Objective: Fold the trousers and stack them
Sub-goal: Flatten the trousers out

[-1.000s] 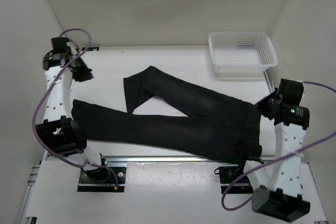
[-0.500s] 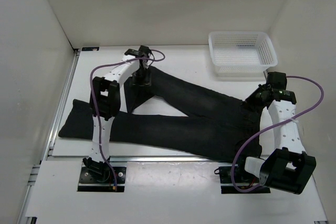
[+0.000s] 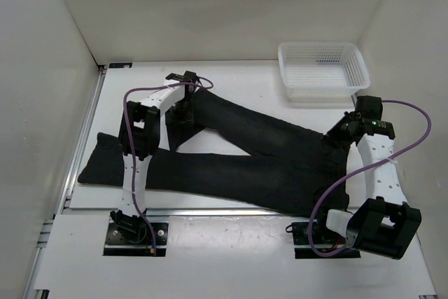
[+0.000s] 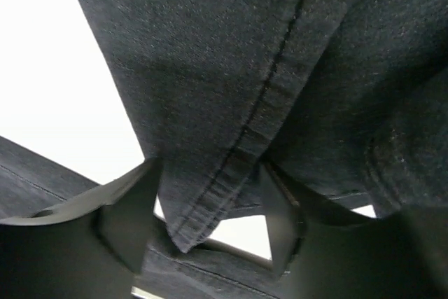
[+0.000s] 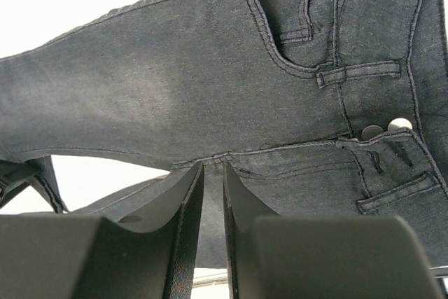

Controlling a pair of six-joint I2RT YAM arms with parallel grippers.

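Left gripper [image 4: 206, 225] open astride trousers [image 4: 231, 89] hem, seen only by wrist view; right gripper [image 5: 212, 194] closed.

The left arm has swung in from the worktop's left edge, and its pincer [image 3: 183, 111] now stands spread on either side of the folded-back hem [image 4: 210, 194] of the trousers' [image 3: 266, 166] far leg. The right pincer [image 3: 334, 136] has moved from beside the waistband [image 5: 392, 96] to over it.
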